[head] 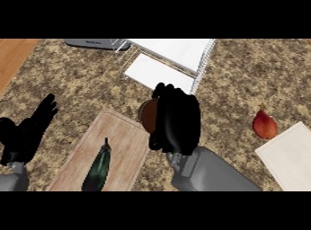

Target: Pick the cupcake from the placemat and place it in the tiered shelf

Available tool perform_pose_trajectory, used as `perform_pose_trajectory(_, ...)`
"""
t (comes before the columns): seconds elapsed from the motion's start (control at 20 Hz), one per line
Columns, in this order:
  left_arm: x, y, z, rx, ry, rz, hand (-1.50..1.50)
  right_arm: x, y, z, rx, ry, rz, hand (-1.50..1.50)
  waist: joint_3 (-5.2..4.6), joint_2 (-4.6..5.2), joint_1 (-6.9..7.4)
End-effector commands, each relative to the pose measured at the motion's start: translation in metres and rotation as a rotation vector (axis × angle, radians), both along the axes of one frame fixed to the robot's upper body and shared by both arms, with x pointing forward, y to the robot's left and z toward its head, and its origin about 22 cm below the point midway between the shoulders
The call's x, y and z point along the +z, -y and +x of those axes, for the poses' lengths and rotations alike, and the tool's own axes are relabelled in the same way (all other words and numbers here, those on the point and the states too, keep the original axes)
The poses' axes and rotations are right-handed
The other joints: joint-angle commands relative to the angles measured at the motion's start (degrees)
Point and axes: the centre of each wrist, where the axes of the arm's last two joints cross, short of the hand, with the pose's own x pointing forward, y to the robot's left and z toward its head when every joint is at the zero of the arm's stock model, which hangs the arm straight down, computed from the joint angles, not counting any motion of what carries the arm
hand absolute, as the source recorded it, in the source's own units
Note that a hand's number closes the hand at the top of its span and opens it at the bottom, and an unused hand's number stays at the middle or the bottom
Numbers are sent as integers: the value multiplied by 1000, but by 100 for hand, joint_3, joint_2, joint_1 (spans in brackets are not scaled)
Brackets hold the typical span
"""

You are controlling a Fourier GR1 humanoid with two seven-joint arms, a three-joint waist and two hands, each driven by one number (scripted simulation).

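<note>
The right hand [176,120] curls round the cupcake [148,114], whose brown side shows just left of the fingers. Just beyond the fingertips stands the white tiered shelf [175,56]. Left of this hand and nearer the robot lies a wooden board [122,134] bearing a dark green vegetable [98,168]. Well to its right lie a red shallot [265,125] and a white placemat [297,155]. The left hand [24,132] rests open at the far left, fingers up.
</note>
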Motion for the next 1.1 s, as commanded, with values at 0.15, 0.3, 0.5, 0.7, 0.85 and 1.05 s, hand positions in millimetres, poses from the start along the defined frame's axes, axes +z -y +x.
perform_pose_trajectory(0.15,1,0,4,14,0,9,0,63,-31,-14,-85,93,257,150,-6,-61,-115)
perform_pose_trajectory(0.3,-7,-2,-3,34,-11,2,0,89,-39,-16,-94,159,277,150,-12,-84,-224)
perform_pose_trajectory(0.5,-1,-13,3,41,-3,14,0,111,-50,-11,-83,208,299,150,-16,-66,-270)
perform_pose_trajectory(0.7,-12,-15,-8,57,-22,-12,0,142,-58,-4,-115,301,271,150,-25,-116,-296)
perform_pose_trajectory(0.85,0,-26,-12,52,-31,20,0,159,-62,13,-194,312,199,150,-15,-130,-304)
perform_pose_trajectory(1.05,-10,-22,-11,60,-23,6,0,178,-72,23,-229,295,115,150,-24,-98,-379)
